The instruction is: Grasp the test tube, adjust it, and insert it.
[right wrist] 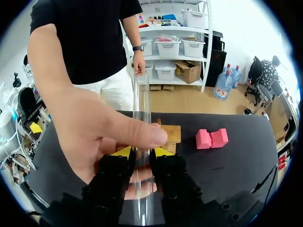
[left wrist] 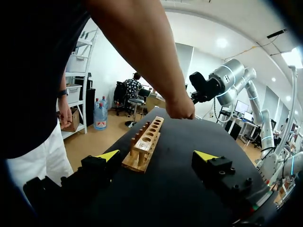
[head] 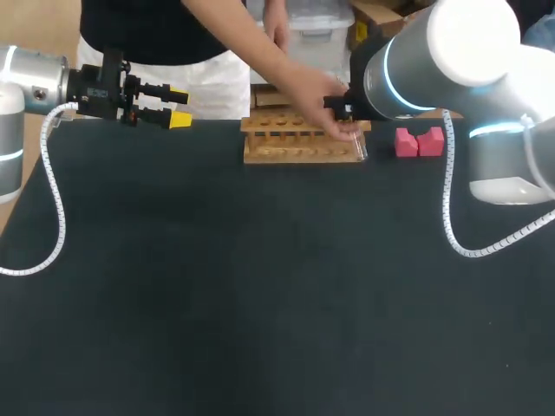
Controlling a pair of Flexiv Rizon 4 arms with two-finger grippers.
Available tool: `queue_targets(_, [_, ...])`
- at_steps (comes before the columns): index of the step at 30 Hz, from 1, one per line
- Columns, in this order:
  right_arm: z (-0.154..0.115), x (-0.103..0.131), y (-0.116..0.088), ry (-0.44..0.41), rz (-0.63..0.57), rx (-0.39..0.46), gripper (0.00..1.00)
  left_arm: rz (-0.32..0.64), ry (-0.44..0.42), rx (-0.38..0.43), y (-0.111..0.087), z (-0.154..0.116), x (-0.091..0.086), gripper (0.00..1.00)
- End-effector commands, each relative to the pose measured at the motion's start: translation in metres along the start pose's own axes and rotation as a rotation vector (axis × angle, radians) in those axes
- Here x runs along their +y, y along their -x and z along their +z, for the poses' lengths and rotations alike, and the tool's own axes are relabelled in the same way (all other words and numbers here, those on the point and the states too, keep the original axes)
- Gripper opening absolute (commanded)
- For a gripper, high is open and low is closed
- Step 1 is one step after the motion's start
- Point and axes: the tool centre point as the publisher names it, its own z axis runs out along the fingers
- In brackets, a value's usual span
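Your right tool (right wrist: 142, 152) has the test tube (right wrist: 141, 94) between its yellow tips, both fingers pressed to the glass from either side. The tube runs crosswise to the fingers and out on both sides of them. A person's hand (right wrist: 94, 132) grips the same tube, thumb laid across it just ahead of the fingertips, palm wrapped around it beside and under the tool.

In the head view this all sits at about 12 o'clock on the dark surface (head: 260, 303), over the right end of the wooden rack (head: 295, 143), with the person's arm reaching over the far edge. The right tool itself is visible there, with only its fingertips partly covered by the hand.

The pink block (head: 419, 141) lies just beside the rack, toward 1 o'clock.

Your left tool (head: 179, 106) hangs at about 10 o'clock near the far edge, fingers wide apart and holding nothing. From its wrist camera the rack (left wrist: 144, 146) lies ahead of it.
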Motion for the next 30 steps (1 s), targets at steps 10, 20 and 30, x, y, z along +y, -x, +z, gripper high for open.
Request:
queue_targets(10, [-0.002,0.000,-0.003,-0.001,0.002,-0.129,0.00,0.002,-0.001,-0.002,-0.001,0.000,0.000,1.00])
queue_targets(20, [-0.002,0.000,-0.003,-0.001,0.002,-0.129,0.00,0.002,-0.001,-0.002,-0.001,0.000,0.000,1.00])
queue_targets(30, [0.011,0.001,-0.010,-0.010,0.011,-0.124,0.00,0.002,-0.001,-0.002,-0.001,0.000,0.000,1.00])
